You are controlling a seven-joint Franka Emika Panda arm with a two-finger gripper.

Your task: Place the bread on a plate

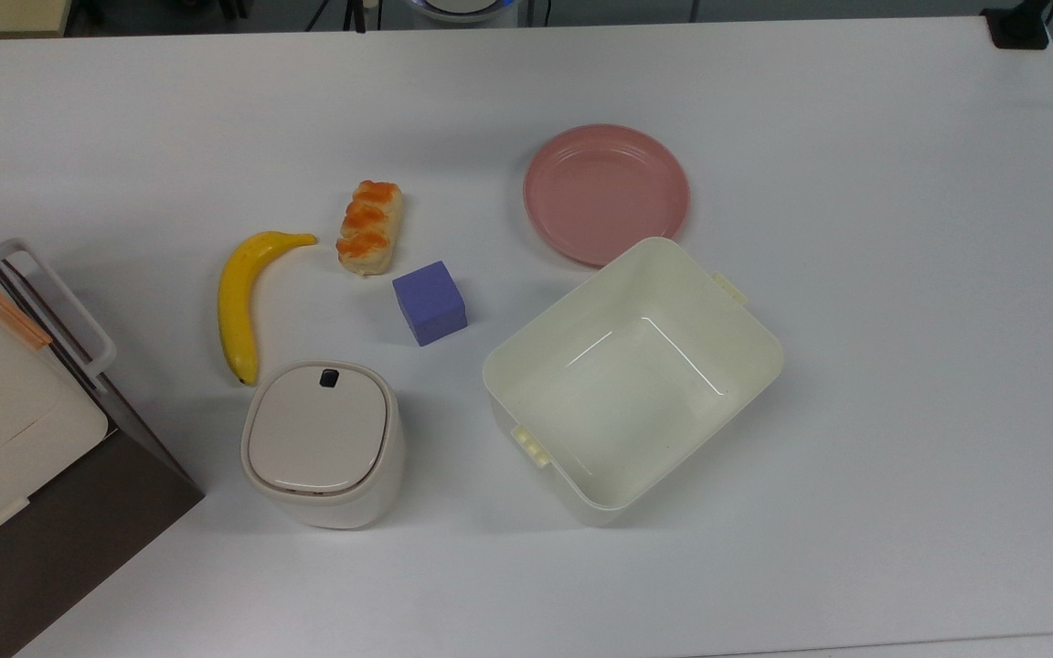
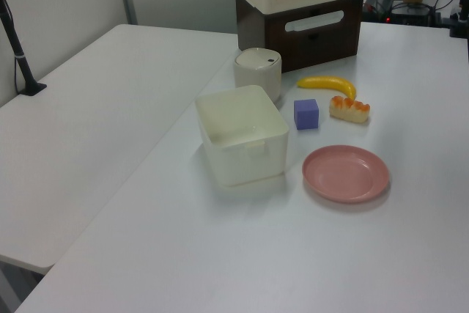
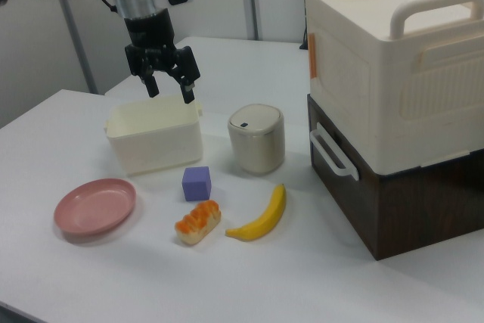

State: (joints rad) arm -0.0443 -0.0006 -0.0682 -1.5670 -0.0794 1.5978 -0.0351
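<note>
The bread (image 1: 369, 228) (image 2: 349, 109) (image 3: 198, 222) is a small loaf with an orange-brown bumpy top, lying on the white table between a banana and a purple cube. The pink plate (image 1: 606, 194) (image 2: 346, 174) (image 3: 95, 206) sits bare beside the cream tub. In the right view my gripper (image 3: 169, 91) hangs open high above the tub, well away from the bread, with nothing between its fingers.
A yellow banana (image 1: 243, 299) (image 3: 262, 217), a purple cube (image 1: 430, 302) (image 3: 197, 183), a lidded cream bin (image 1: 321, 442) (image 3: 257, 138) and a large cream tub (image 1: 632, 376) (image 3: 155, 135) stand around the bread. A cream box on a brown cabinet (image 3: 397, 104) fills the right view's right.
</note>
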